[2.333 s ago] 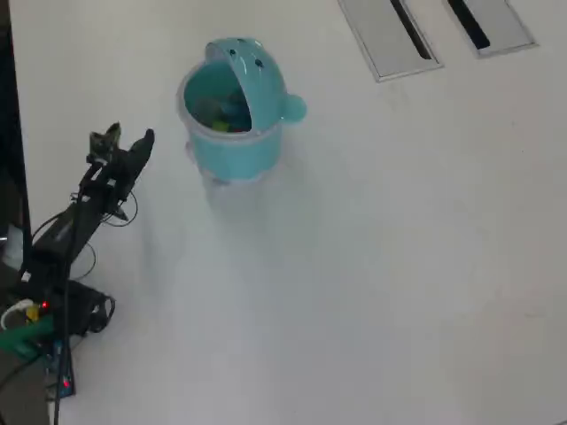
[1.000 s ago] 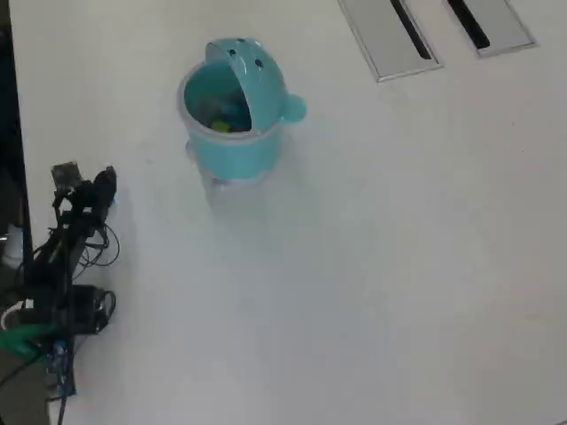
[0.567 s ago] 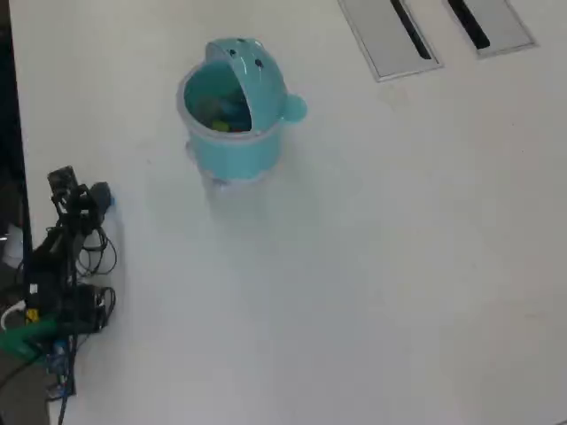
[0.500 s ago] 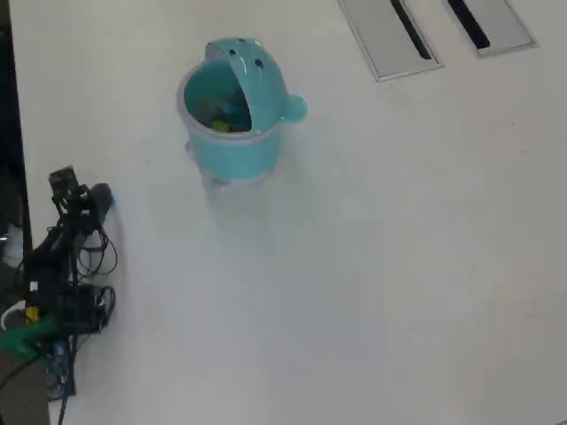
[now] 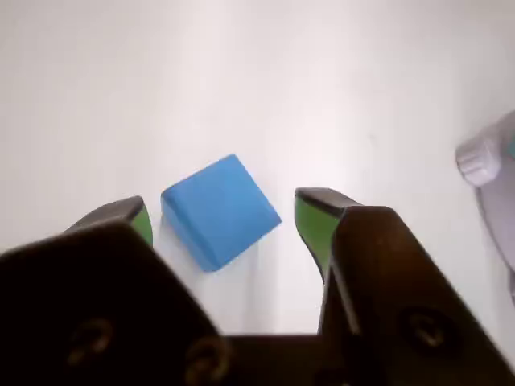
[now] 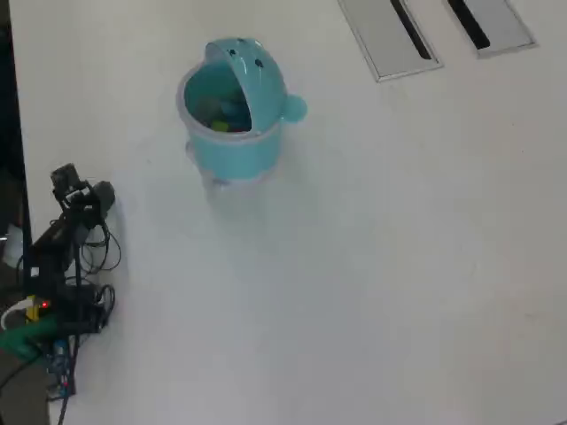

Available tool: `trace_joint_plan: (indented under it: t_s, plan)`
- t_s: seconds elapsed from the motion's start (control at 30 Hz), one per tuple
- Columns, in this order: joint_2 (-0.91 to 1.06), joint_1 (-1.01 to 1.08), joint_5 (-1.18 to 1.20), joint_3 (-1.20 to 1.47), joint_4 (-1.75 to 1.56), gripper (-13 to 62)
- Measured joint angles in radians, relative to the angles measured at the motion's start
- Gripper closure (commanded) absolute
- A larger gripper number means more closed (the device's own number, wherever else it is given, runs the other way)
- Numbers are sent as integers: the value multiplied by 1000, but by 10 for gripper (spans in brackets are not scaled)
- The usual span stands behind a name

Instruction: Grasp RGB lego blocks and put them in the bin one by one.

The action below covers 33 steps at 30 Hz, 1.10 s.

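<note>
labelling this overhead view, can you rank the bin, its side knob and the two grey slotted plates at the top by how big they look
1. The bin, largest.
2. The two grey slotted plates: both are cut off by the frame edge, so I can't rank them against each other.
3. The side knob, smallest.

**Arm pose and pincer state**

Wrist view: pincer (image 5: 224, 219) enters from 6 o'clock, jaws spread wide apart. Green-faced fingertips (image 5: 312, 221) sit at roughly 8 and 4 o'clock of frame centre; black jaw bodies fill the lower edge.

Overhead view: arm (image 6: 62, 257) is folded compactly at the 9 o'clock edge, its dark links running roughly along the 6–12 o'clock line. Pincer tips not resolvable here.
</note>
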Motion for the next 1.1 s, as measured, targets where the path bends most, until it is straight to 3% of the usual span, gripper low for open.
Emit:
trace_joint_plan:
  t_s: [0.6, 1.1]
  plan:
    - [-152, 6, 0, -17, -91, 166]
    - [-189, 0, 71, -17, -173, 324]
